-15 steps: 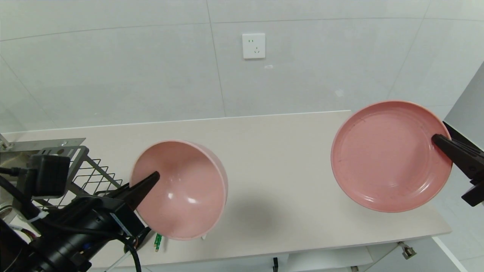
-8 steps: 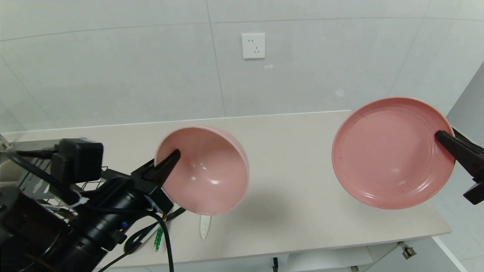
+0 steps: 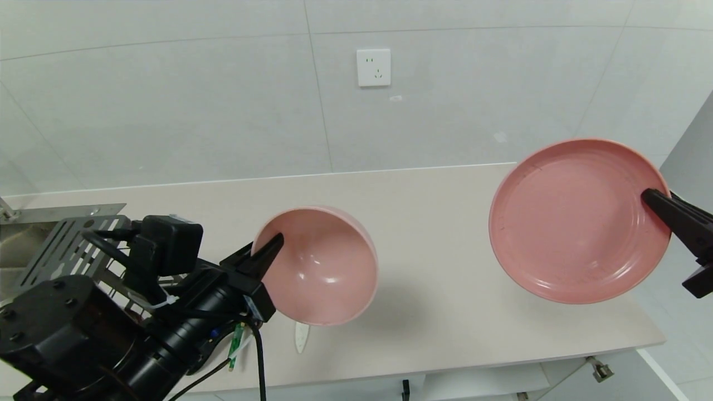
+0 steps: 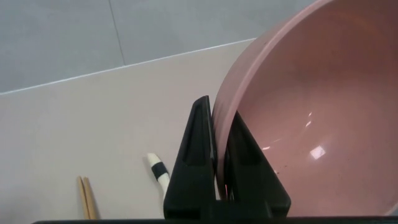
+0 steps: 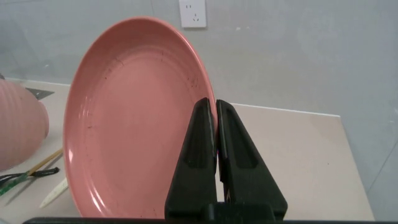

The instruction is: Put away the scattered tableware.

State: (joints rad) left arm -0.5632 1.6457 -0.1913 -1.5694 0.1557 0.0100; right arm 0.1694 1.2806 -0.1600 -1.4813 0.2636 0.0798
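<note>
Carried inward, the bowl [image 3: 326, 273] hangs tilted over the front middle of the countertop [image 3: 434, 223], rim pinched by the left gripper [image 3: 272, 248]; the right gripper [image 3: 653, 199] pinches the plate [image 3: 568, 223] by its rim above the right edge, probably for stowing.

A deep pink bowl [image 3: 326, 267] hangs tipped on its side above the left-middle of the counter [image 3: 434, 223], its hollow facing front. A shallow pink plate [image 3: 576, 220] is raised almost on edge above the counter's right end. A white spoon [image 3: 301, 337] and chopsticks [image 3: 236, 340] lie flat near the counter's front edge.
</note>
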